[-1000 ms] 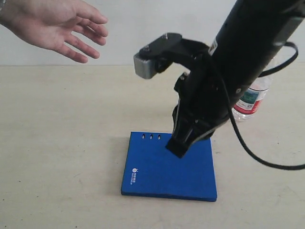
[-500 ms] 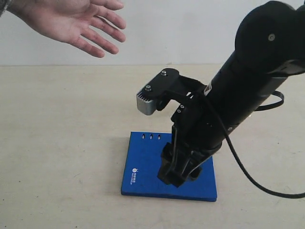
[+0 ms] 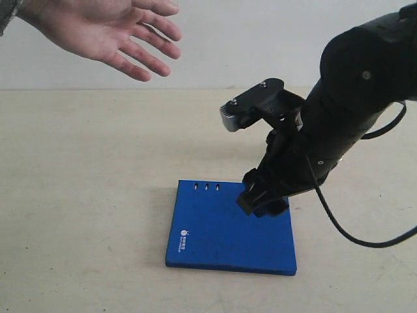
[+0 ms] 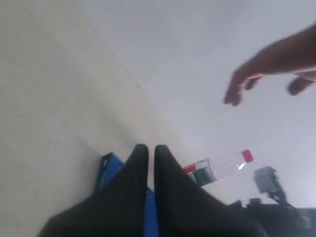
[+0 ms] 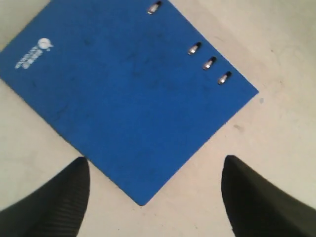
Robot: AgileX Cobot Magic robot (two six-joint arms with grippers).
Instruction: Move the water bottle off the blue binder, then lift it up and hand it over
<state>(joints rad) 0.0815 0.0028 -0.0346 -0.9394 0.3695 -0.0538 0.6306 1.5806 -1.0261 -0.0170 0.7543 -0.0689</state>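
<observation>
One blue binder lies flat on the table nearest the lens, your right gripper spread wide and empty above one of its corners. Judge it stiff, light and smooth, flush to the surface: the flat face offers no purchase, so you would pinch a corner or edge, clear of the ring holes. Your left gripper is pressed closed on nothing. Beyond, the water bottle sits off the binder on the table; farthest, a person's open hand waits.

The right arm is fat and black, with a thin black cable. Its fingers are black too.
</observation>
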